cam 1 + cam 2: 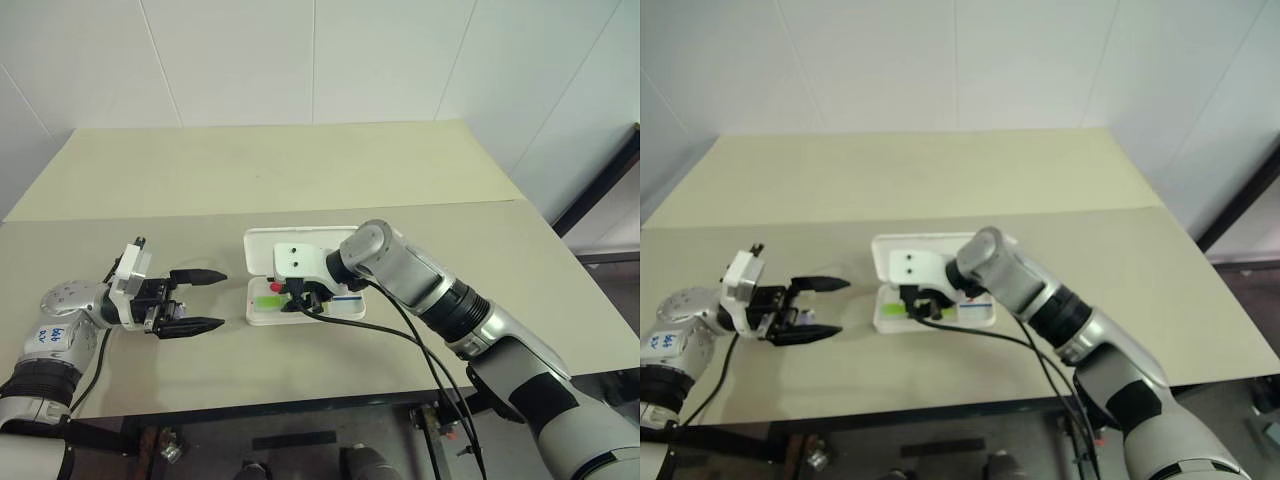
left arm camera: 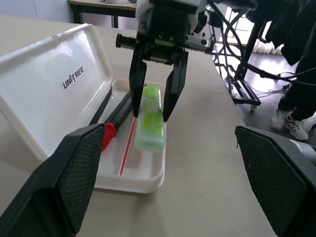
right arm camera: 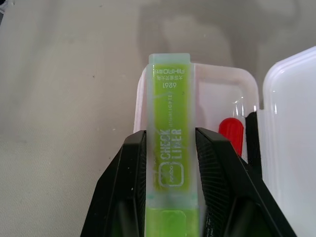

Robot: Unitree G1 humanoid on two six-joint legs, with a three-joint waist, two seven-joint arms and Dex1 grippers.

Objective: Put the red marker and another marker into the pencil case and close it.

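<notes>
The white pencil case (image 1: pixel 256 318) lies open at the middle of the table, its lid (image 2: pixel 49 84) tipped back. The red marker (image 2: pixel 109 132) lies inside the tray along the lid side. My right gripper (image 1: pixel 300 298) reaches down over the tray and is shut on the lime-green highlighter (image 3: pixel 170 123), whose paler cap sticks out past the black fingers (image 3: pixel 217 168). The highlighter (image 2: pixel 150 121) is held above the tray, not yet down beside the red marker. My left gripper (image 1: pixel 222 298) hovers just left of the case, open and holding nothing, pointing at it.
The beige table (image 1: pixel 300 170) stretches far behind the case, with a seam (image 1: pixel 440 203) across it. Its front edge (image 1: pixel 300 400) is close below the case. Black cables (image 1: pixel 430 370) hang from my right arm over that edge. A person's shoe (image 2: pixel 296 131) shows beyond the table.
</notes>
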